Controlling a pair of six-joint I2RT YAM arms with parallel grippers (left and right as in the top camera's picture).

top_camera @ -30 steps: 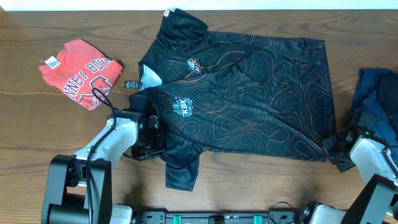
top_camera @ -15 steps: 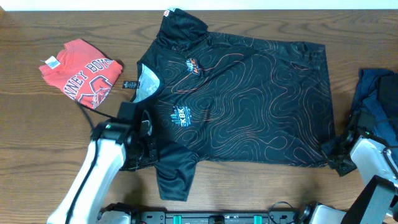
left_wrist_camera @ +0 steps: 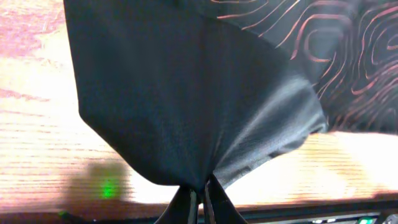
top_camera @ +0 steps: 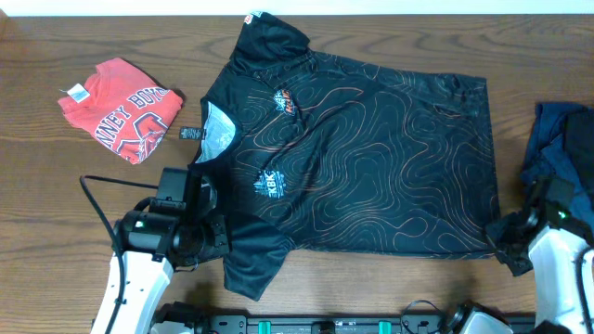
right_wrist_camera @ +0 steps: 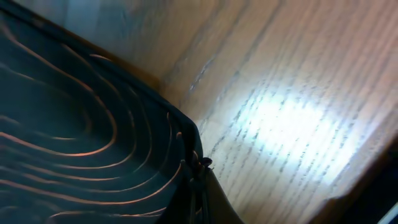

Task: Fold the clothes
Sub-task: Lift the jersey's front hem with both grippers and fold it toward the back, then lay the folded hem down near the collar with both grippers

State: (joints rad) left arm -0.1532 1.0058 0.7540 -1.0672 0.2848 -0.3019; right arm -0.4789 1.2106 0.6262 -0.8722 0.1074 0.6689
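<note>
A black T-shirt (top_camera: 371, 158) with thin orange contour lines lies spread flat in the middle of the table, collar to the left. My left gripper (top_camera: 215, 237) is shut on the plain black fabric by its near sleeve. In the left wrist view the cloth (left_wrist_camera: 186, 93) fans out from the pinch of that gripper (left_wrist_camera: 199, 196). My right gripper (top_camera: 509, 241) is shut on the near right hem corner. The right wrist view shows the corner (right_wrist_camera: 74, 124) caught between its fingers (right_wrist_camera: 200, 174). A folded red T-shirt (top_camera: 121, 107) with white lettering lies at the far left.
Dark navy clothes (top_camera: 566, 134) are heaped at the right edge, just beyond my right arm. The wooden table (top_camera: 56, 204) shows bare between the red T-shirt and my left arm. A black rail runs along the near edge.
My left gripper has drawn back toward the near edge and to the left, pulling the sleeve with it. The right gripper has pulled its corner slightly nearer. The black T-shirt lies flatter.
</note>
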